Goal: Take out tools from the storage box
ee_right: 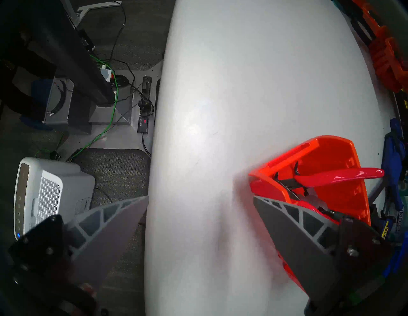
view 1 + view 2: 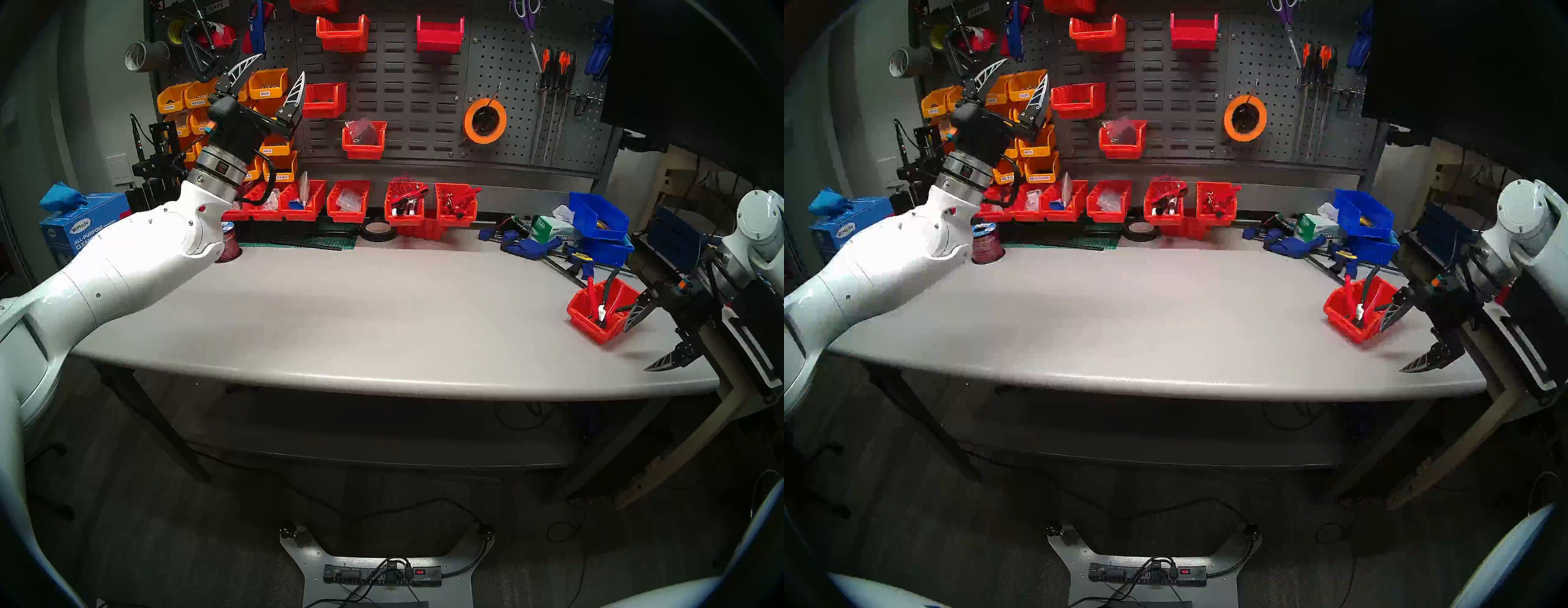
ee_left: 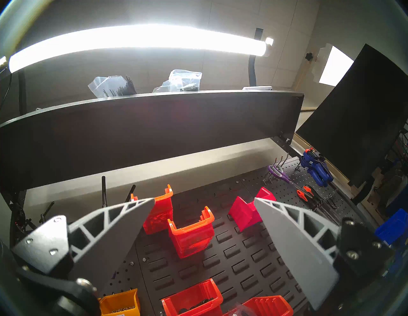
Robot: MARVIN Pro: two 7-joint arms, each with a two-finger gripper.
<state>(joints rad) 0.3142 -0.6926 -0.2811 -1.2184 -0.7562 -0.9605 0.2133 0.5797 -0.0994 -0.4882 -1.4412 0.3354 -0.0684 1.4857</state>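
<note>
The red-orange storage box stands near the right end of the grey table. Red-handled cutters and dark-handled pliers stick up out of it. My right gripper is open at the box's right side. One of its fingers lies against the box's near wall, the other hangs over the table's front edge, and nothing is between them. My left gripper is open and empty, raised high at the left and facing the pegboard.
Blue bar clamps and blue bins crowd the table just behind the storage box. A row of red bins, a tape roll and a wire spool line the back. Yellow bins hang behind the left gripper.
</note>
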